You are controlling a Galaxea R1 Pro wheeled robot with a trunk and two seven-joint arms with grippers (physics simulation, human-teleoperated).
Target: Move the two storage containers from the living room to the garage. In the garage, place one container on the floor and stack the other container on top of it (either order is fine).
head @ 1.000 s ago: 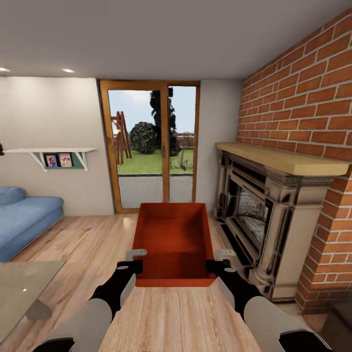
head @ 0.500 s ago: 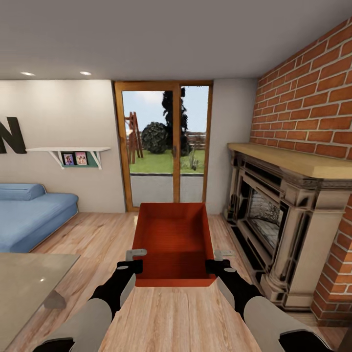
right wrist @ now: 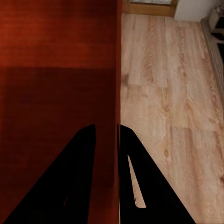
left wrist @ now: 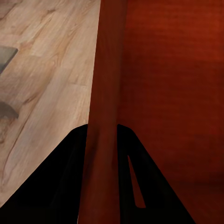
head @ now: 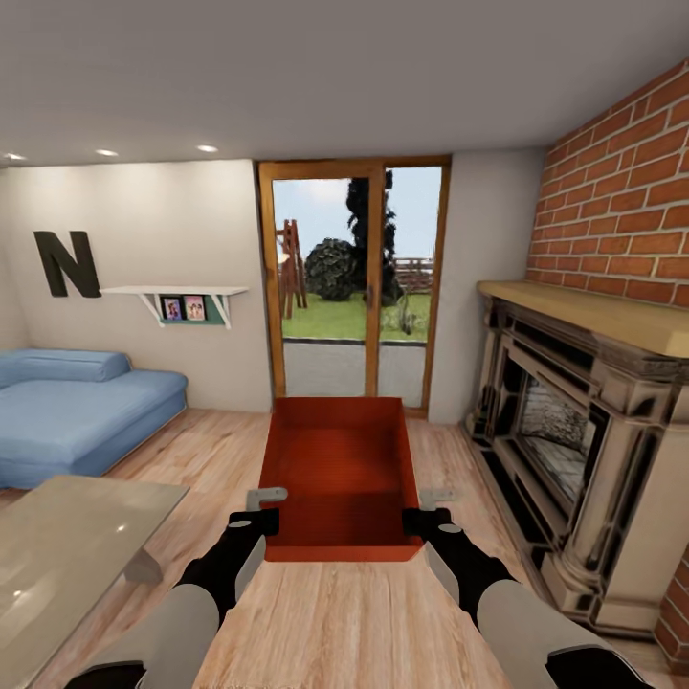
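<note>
View swung left, left hand (head: 256, 511) and right hand (head: 433, 509) each clamping storage container (head: 337, 469) side walls

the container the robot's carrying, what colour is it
Red-orange, plain all over; the storage container shows best in the head view.

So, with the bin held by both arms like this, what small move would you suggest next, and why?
Probably keep turning the base toward an exit while holding the grip steady. The red-orange rectangular storage bin is clamped on its side walls by the left gripper and right gripper, raised above the light wood-plank floor, facing the glass patio door, not a garage.
</note>
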